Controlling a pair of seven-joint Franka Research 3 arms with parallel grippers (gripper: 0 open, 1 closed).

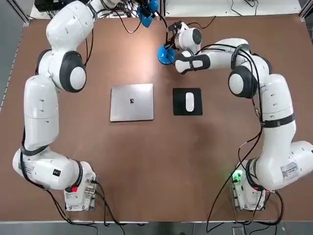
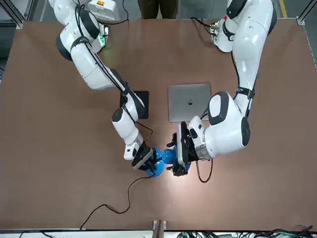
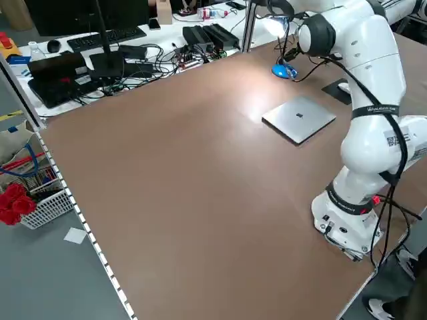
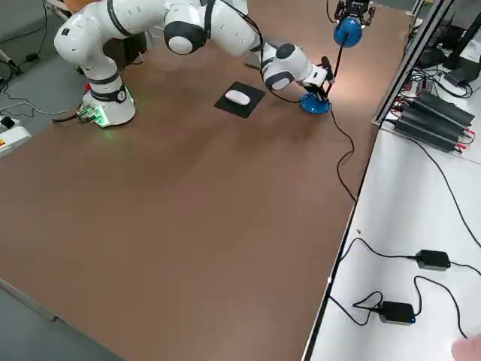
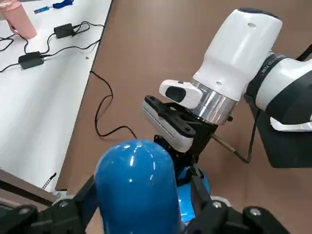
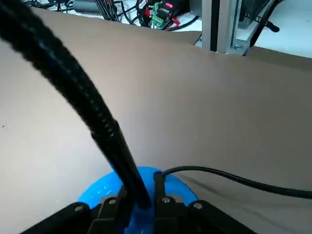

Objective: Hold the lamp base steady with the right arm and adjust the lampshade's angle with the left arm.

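Low in the left wrist frame, might skid off slick lampshade (image 5: 138,190) with left hand (image 5: 145,184) open around it; low in the right, might tip lamp base (image 6: 101,189) despite right hand (image 6: 143,184) gripping neck (image 6: 119,153)

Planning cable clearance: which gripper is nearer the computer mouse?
The right. The right gripper grips the lamp's neck just beyond the mouse; the left gripper is farther, at the lampshade.
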